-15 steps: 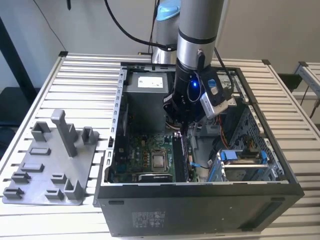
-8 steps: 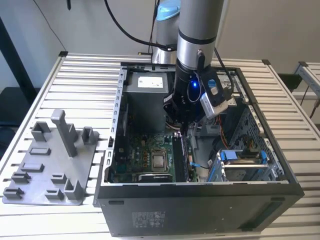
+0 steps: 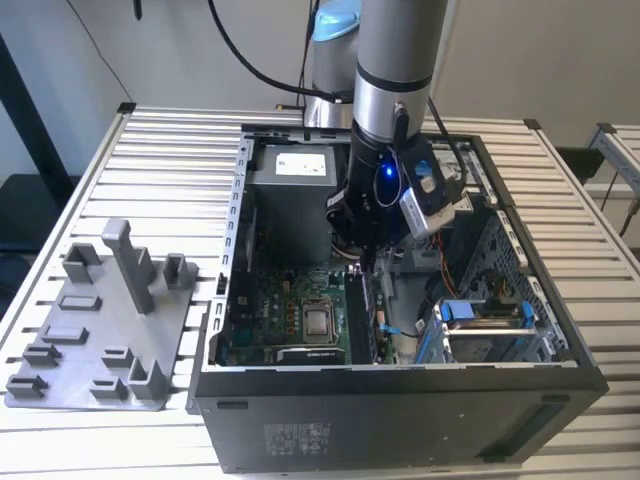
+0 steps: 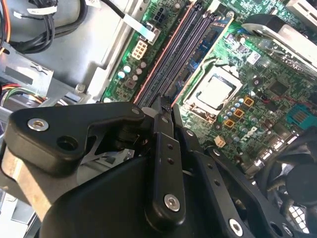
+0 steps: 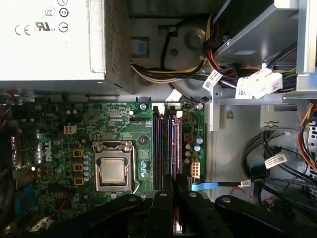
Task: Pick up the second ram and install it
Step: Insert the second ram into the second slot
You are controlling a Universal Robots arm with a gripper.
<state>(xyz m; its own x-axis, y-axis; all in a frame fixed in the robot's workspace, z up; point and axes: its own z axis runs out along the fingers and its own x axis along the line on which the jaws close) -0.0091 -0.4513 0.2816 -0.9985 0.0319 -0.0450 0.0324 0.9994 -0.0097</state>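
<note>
Inside the open computer case (image 3: 230, 250) my gripper (image 3: 365, 262) hangs low over the black memory slots (image 4: 173, 59) of the green motherboard (image 5: 119, 124). The fingers (image 4: 157, 106) stand close together, shut on the second ram (image 5: 173, 144), a thin dark strip seen edge-on. The ram runs out from between the fingertips in line with the slots and right above one of them. In the first wrist view my gripper (image 5: 176, 184) sits at the slots' near end. Whether the ram touches the slot is hidden.
The processor (image 5: 113, 171) lies beside the slots, and the power supply (image 3: 295, 165) fills the case's far end. Cable bundles (image 5: 277, 158) and a drive cage (image 3: 490, 330) crowd the exterior view's right. A grey fixture plate (image 3: 100, 330) lies outside the case at the left.
</note>
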